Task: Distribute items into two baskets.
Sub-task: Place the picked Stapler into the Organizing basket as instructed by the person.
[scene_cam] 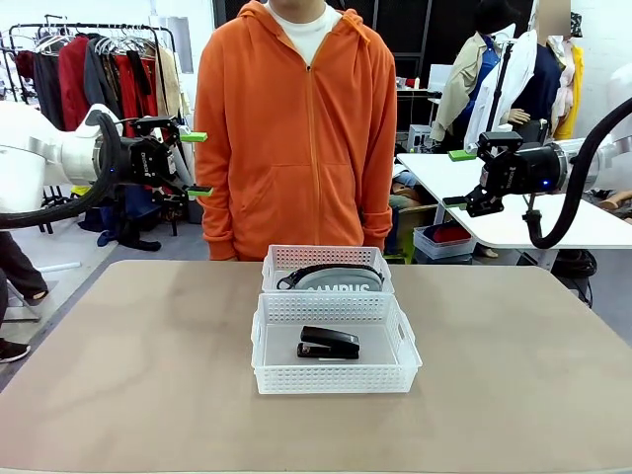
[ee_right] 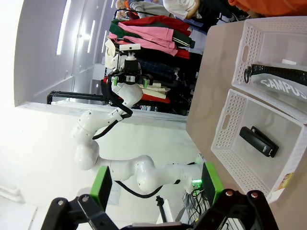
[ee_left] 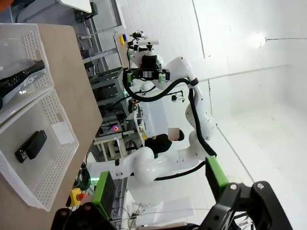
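Observation:
Two white lattice baskets stand one behind the other at the table's middle. A black stapler (scene_cam: 329, 344) lies in the near basket (scene_cam: 334, 379). The grey "CAMPUS" pouch (scene_cam: 334, 278) fills the far basket (scene_cam: 328, 256). My left gripper (scene_cam: 197, 163) hangs open high at the left, clear of the table, nothing between its green pads. At the right my right gripper (scene_cam: 460, 179) is open too, raised above the table's far right. The left wrist view has the stapler (ee_left: 31, 145) and pouch (ee_left: 20, 79) at its left; the right wrist view has the stapler (ee_right: 259, 141) and pouch (ee_right: 280, 80) at its right.
A person in an orange hoodie (scene_cam: 296, 128) stands at the far edge, right behind the baskets, hands out of sight. The brown tabletop (scene_cam: 128, 375) is bare to either side of the baskets. A clothes rack (scene_cam: 94, 64) and a white side table (scene_cam: 513, 212) lie beyond.

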{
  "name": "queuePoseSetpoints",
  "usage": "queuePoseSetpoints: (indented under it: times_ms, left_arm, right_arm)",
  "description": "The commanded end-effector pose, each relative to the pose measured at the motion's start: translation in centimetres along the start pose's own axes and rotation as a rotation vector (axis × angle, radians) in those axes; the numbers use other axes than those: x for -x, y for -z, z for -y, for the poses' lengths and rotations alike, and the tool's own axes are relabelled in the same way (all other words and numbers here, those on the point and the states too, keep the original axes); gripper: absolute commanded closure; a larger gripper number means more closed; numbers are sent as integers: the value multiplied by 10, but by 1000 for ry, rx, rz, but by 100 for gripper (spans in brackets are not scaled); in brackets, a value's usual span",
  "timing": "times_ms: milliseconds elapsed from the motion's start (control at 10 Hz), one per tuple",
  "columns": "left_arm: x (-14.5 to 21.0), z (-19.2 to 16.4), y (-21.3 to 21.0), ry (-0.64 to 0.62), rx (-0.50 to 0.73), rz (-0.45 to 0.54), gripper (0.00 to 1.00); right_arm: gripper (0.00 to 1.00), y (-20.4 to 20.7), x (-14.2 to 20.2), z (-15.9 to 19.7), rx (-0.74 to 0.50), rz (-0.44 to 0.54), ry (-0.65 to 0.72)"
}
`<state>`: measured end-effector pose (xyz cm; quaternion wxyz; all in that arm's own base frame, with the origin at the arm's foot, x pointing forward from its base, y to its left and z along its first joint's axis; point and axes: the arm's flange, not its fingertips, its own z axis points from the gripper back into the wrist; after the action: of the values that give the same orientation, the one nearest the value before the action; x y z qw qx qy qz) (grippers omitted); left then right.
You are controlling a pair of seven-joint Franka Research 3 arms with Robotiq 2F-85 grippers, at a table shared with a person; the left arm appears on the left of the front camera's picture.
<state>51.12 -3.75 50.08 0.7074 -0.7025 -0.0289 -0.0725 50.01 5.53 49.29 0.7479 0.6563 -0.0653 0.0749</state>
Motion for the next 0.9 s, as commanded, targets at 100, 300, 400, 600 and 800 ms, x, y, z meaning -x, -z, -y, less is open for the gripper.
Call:
queuePoseSetpoints:
  times_ms: [100, 300, 400, 600, 800]
  left_arm:
    - [0, 1, 0, -7, 2, 1, 0]
    - [0, 1, 0, -7, 2, 1, 0]
    - [0, 1, 0, -7, 2, 1, 0]
    - [0, 1, 0, -7, 2, 1, 0]
    - [0, 1, 0, -7, 2, 1, 0]
  right_arm:
    - [0, 0, 0, -2, 2, 8, -2]
    - [0, 0, 0, -2, 2, 8, -2]
    - [0, 0, 0, -2, 2, 8, -2]
    - [0, 0, 0, -2, 2, 8, -2]
    - [0, 0, 0, -2, 2, 8, -2]
